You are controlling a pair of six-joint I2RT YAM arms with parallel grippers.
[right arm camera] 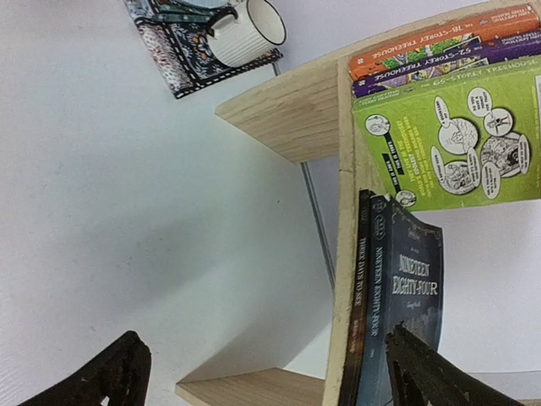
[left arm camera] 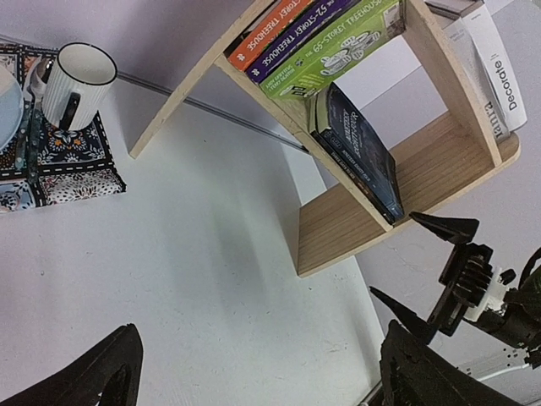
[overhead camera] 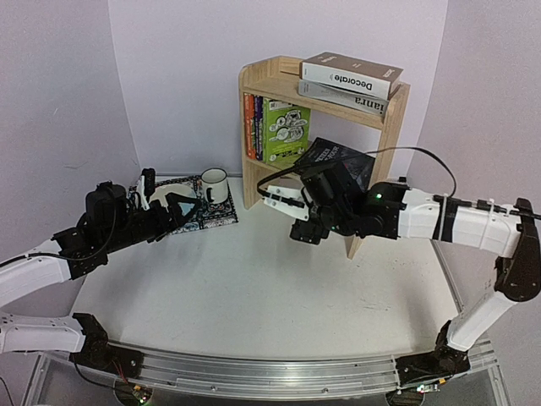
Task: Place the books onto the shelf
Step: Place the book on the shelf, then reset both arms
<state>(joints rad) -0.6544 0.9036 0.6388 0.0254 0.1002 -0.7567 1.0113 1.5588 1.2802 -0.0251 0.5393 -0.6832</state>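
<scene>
The pine shelf (overhead camera: 254, 85) stands at the back. On its top lie the brown "Decorate" (overhead camera: 351, 72) and grey "ianra" (overhead camera: 342, 95). The orange (right arm camera: 439, 42), purple (right arm camera: 439, 69) and green (overhead camera: 283, 131) paperbacks stand upright on the board below. Beside them on that board "Nineteen Eighty-Four" (right arm camera: 410, 279) lies on "Three Days to See" (right arm camera: 358, 304). My right gripper (overhead camera: 292, 216) hangs open just in front of these two books, holding nothing; its fingers (right arm camera: 101, 376) are apart from them. My left gripper (overhead camera: 165, 196) is open and empty over the placement's left end.
A patterned placemat (overhead camera: 211, 216) with a white ribbed mug (overhead camera: 214, 184) lies left of the shelf (left arm camera: 439, 161). The right gripper (left arm camera: 456, 262) shows in the left wrist view beside the shelf's side panel. White walls close in behind and at both sides.
</scene>
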